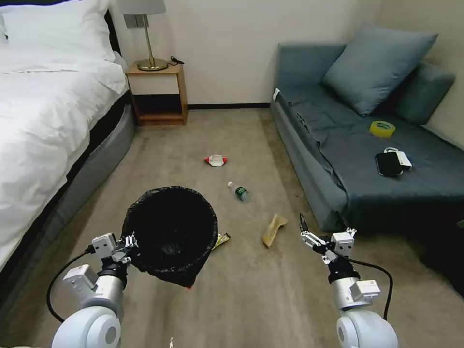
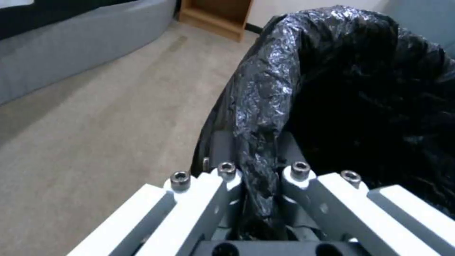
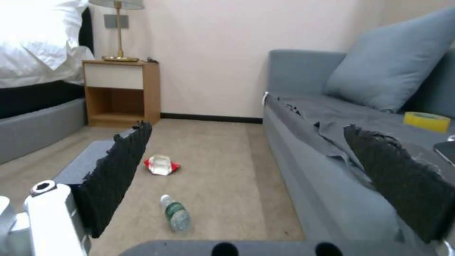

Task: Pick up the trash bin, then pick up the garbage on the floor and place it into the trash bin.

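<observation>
Left pincer [image 1: 129, 243] gripped the rim of the round trash bin lined with crinkly black plastic [image 1: 170, 232], holding it above the carpet; right pincer [image 1: 303, 228] hovered wide apart, forearm raised, beside the tan paper scrap [image 1: 273, 229].

Premises: a bedroom, of the hotel or guest-room kind. A bed [image 1: 43, 111] with white linen and pillow [image 1: 58, 29] stands along one wall. Beside its head is a wooden nightstand [image 1: 157, 94] carrying a brass lamp [image 1: 147, 34]. Opposite the bed is a grey-blue sofa [image 1: 367, 159] with matching cushion [image 1: 377, 65]. Floor is beige carpet [image 1: 251, 290] throughout; walls are plain and pale with a dark skirting board [image 1: 227, 106].
</observation>
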